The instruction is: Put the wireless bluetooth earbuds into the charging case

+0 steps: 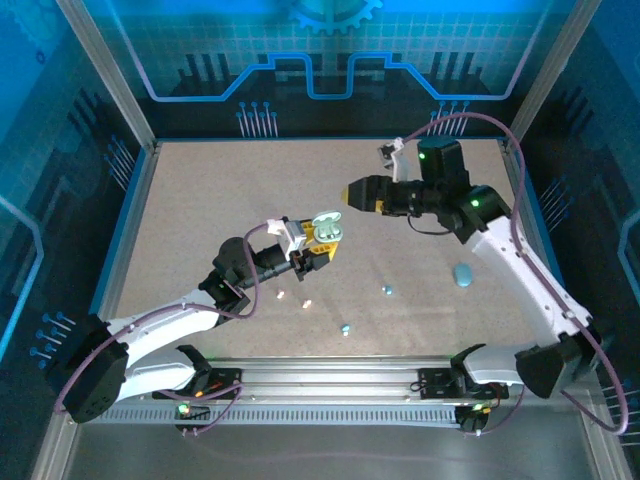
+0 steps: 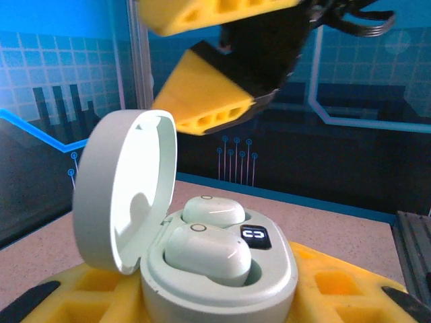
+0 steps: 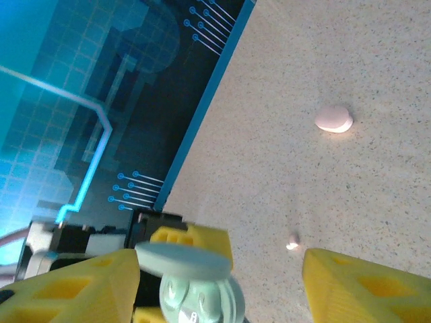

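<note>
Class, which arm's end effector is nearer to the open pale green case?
Left. The left end effector grips the open case; the right end effector hovers just beyond it, open, not touching.

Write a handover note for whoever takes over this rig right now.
Left pincer: shut on the open mint charging case.
Right pincer: open, empty, close above that case.
Done: two mint earbuds sit in the case's wells.
To do: the lid is not closed. Several loose earbuds lie on the table in front of the arms, and a closed blue case lies to the right, probably next.
</note>
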Controlling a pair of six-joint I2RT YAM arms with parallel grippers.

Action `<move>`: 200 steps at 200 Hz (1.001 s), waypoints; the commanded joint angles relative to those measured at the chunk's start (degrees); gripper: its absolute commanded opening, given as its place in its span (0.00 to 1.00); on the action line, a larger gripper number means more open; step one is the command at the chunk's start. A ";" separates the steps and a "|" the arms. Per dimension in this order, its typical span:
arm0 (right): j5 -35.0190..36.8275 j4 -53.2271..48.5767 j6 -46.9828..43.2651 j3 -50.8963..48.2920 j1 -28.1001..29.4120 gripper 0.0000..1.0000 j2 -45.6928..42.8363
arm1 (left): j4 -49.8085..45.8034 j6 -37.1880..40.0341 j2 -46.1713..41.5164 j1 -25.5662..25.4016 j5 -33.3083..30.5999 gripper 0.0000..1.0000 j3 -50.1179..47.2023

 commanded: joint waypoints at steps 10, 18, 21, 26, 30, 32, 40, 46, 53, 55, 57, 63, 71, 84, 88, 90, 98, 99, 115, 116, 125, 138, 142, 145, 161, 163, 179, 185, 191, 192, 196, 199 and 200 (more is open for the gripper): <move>-2.18 -3.20 1.21 4.81 1.28 0.69 5.00 | 0.25 -0.56 -0.57 -0.37 2.17 0.41 2.61; -2.50 -3.69 0.96 5.42 1.60 0.70 5.86 | 0.32 -0.65 -0.64 -0.32 2.15 0.41 2.65; -2.57 -3.95 0.77 5.66 1.74 0.71 6.10 | 0.26 -0.65 -0.60 -0.38 2.15 0.41 2.69; -2.69 -4.77 0.26 6.16 2.02 0.71 6.82 | 0.27 -0.68 -0.62 -0.35 2.06 0.41 2.69; -2.63 -5.35 -0.03 6.60 2.17 0.71 7.16 | 0.33 -0.61 -0.60 -0.39 2.04 0.41 2.75; -2.68 -5.79 -0.30 6.82 2.20 0.71 7.41 | 0.33 -0.71 -0.64 -0.37 2.05 0.41 2.77; -2.99 -7.35 -1.24 7.72 2.48 0.71 8.34 | 0.51 -0.74 -0.56 -0.45 1.89 0.41 2.86; -3.61 -8.37 -2.12 8.22 2.68 0.71 8.97 | 0.51 -0.73 -0.49 -0.42 1.74 0.41 2.87; -4.25 -9.39 -3.19 8.84 3.02 0.71 9.52 | 0.75 -0.74 -0.47 -0.43 1.60 0.41 2.86; -4.44 -9.48 -3.28 8.87 3.02 0.71 9.55 | 0.75 -0.74 -0.41 -0.45 1.61 0.41 2.89; -4.49 -9.68 -3.55 8.95 3.05 0.71 9.64 | 0.79 -0.74 -0.33 -0.41 1.55 0.41 2.94; -4.94 -10.04 -4.10 8.93 3.26 0.70 9.75 | 0.90 -0.74 -0.32 -0.47 1.37 0.41 2.95; -5.43 -10.19 -4.53 8.75 3.36 0.70 9.60 | 1.04 -0.74 -0.38 -0.47 1.12 0.41 2.95; -6.42 -10.17 -5.10 7.87 3.46 0.69 9.12 | 1.26 -0.75 -0.38 -0.43 0.67 0.41 2.90; -6.63 -10.14 -5.25 7.50 3.46 0.68 8.78 | 1.35 -0.74 -0.36 -0.46 0.51 0.41 2.89; -6.69 -10.11 -5.29 7.33 3.46 0.68 8.61 | 1.45 -0.76 -0.38 -0.43 0.48 0.41 2.88; -7.06 -9.87 -5.46 6.39 3.46 0.67 8.00 | 1.61 -0.74 -0.37 -0.41 0.23 0.41 2.87; -7.12 -9.81 -5.47 6.29 3.46 0.67 7.91 | 1.63 -0.74 -0.38 -0.44 0.22 0.41 2.87; -8.39 -9.04 -5.58 4.24 3.21 0.66 6.51 | 1.66 -0.76 -0.47 -0.46 0.24 0.41 2.95; -8.39 -9.04 -5.58 4.24 3.21 0.66 6.51 | 1.66 -0.75 -0.47 -0.47 0.22 0.41 2.95; -9.34 -8.36 -5.11 2.95 2.91 0.65 5.80 | 1.70 -0.74 -0.48 -0.41 0.22 0.41 2.88; -11.52 -6.86 -4.20 0.63 2.35 0.65 4.76 | 1.79 -0.83 -0.47 -0.47 0.21 0.41 2.87; -11.91 -6.53 -3.98 0.14 2.23 0.65 4.55 | 1.76 -0.87 -0.44 -0.41 0.28 0.41 2.87; -12.46 -6.14 -3.76 -0.45 2.12 0.64 4.26 | 1.75 -0.90 -0.47 -0.44 0.30 0.41 2.87; -15.35 -3.97 -2.67 -2.86 1.43 0.64 3.24 | 1.74 -0.92 -0.55 -0.47 0.46 0.41 2.87; -15.84 -3.71 -2.50 -3.11 1.33 0.64 3.14 | 1.81 -0.94 -0.56 -0.41 0.47 0.41 2.87; -18.23 -1.95 -1.22 -5.05 0.47 0.64 2.31 | 1.79 -1.01 -0.54 -0.46 0.56 0.41 2.87; -19.22 -1.06 -0.80 -5.75 0.35 0.63 2.09 | 1.81 -1.00 -0.60 -0.42 0.64 0.41 2.87; -20.55 -0.02 -0.27 -6.48 0.16 0.63 1.86 | 1.86 -1.04 -0.62 -0.47 0.67 0.41 2.91; -20.72 0.25 -0.19 -6.61 0.14 0.63 1.81 | 1.89 -1.07 -0.68 -0.47 0.66 0.41 2.93; -21.92 1.36 0.29 -7.08 0.12 0.63 1.69 | 1.92 -1.09 -0.69 -0.43 0.65 0.41 2.91; -22.40 1.68 0.49 -7.35 0.12 0.63 1.72 | 1.90 -1.09 -0.73 -0.47 0.65 0.41 2.95; -22.70 1.94 0.58 -7.44 0.12 0.63 1.69 | 1.91 -1.09 -0.74 -0.48 0.65 0.41 2.95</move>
